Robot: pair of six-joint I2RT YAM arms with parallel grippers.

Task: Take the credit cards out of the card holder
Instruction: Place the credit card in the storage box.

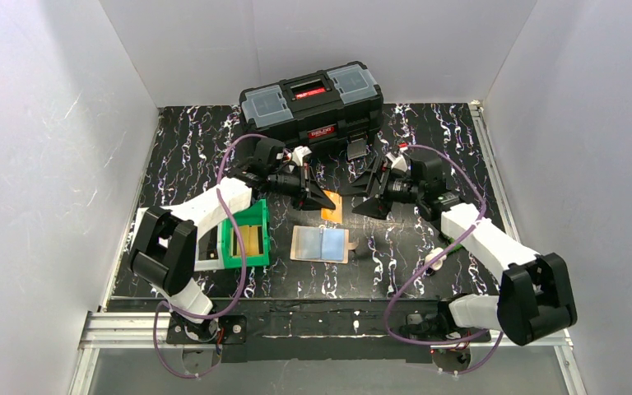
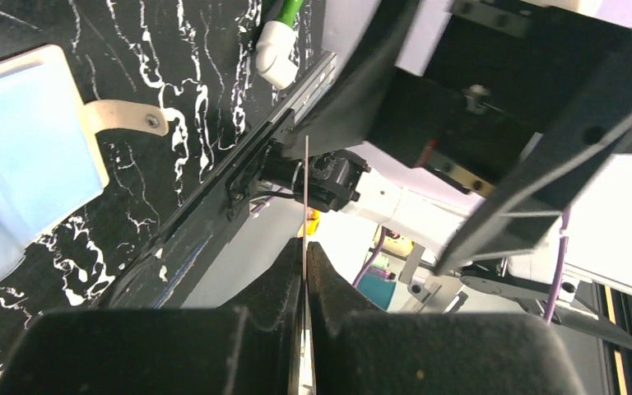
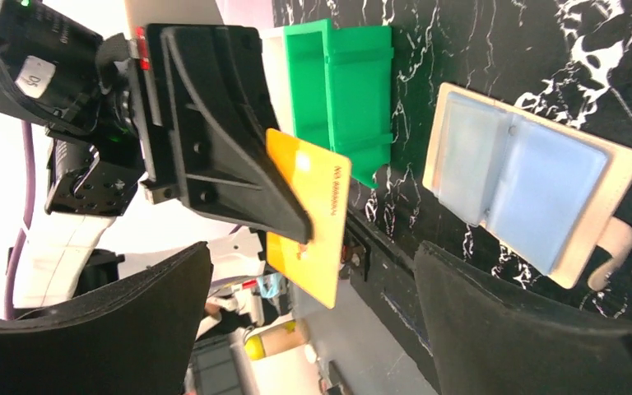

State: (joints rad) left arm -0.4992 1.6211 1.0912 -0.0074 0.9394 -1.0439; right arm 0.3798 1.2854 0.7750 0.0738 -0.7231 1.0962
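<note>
Pinching a thin orange rectangular plastic credit card (image 3: 321, 247) between pressed-together left gripper (image 2: 306, 255) fingers, above the black white-veined table (image 1: 444, 136); facing it, right gripper (image 1: 356, 203) gaping wide, gripping nothing; nearer the bases, flat tan leather-like card holder (image 3: 617, 164) lying open, showing a light blue card (image 3: 543, 197)

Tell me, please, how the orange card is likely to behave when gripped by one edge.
Probably stiff: the orange card juts flat and unbent from the left hand. Likely thin and light: seen edge-on it is a hairline. Its smooth face may slip in the pinch.
</note>
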